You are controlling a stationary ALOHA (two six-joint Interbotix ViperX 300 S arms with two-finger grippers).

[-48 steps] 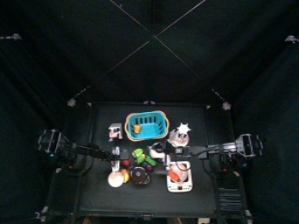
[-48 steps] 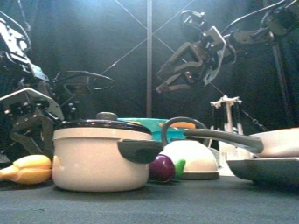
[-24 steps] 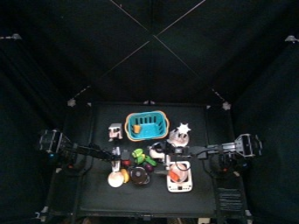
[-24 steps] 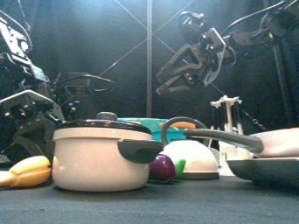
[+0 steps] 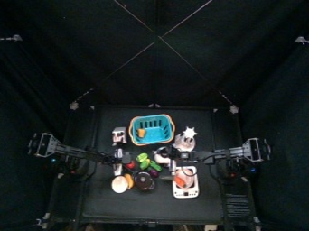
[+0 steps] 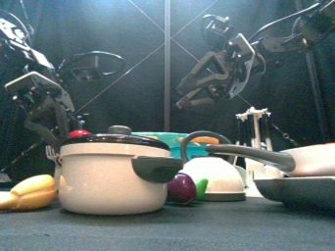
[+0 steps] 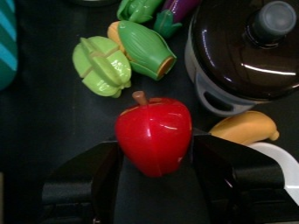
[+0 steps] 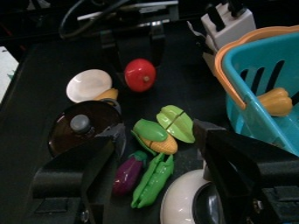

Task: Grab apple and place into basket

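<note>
Two black arms hang over a small crowded worktop (image 5: 103,209), and we see only the left one carrying anything. In the left wrist view the left claw (image 7: 155,166) is clenched on the apple (image 7: 153,134), its jaws pressing the lower flanks of the red fruit while the stem end points away from the camera. Beyond the apple in that view lie a split green vegetable (image 7: 103,66), a dark pot lid (image 7: 257,52) and part of a yellow item (image 7: 246,128) cut off by one jaw. In the front view the apple shows only as a red spot below the raised left claw, just above the rim of the white pot (image 6: 108,175), which hides most of the worktop behind it. The basket (image 5: 152,129) is plain from above, toward the worktop's rear and apart from the apple; in the front view only a teal strip of it (image 6: 177,144) peeks over the pot, and in the right wrist view it is cropped at the edge. The right claw (image 8: 158,179) is released, its jaws spread wide, held high on the right side. From above, both claws are too small for us to read.
</note>
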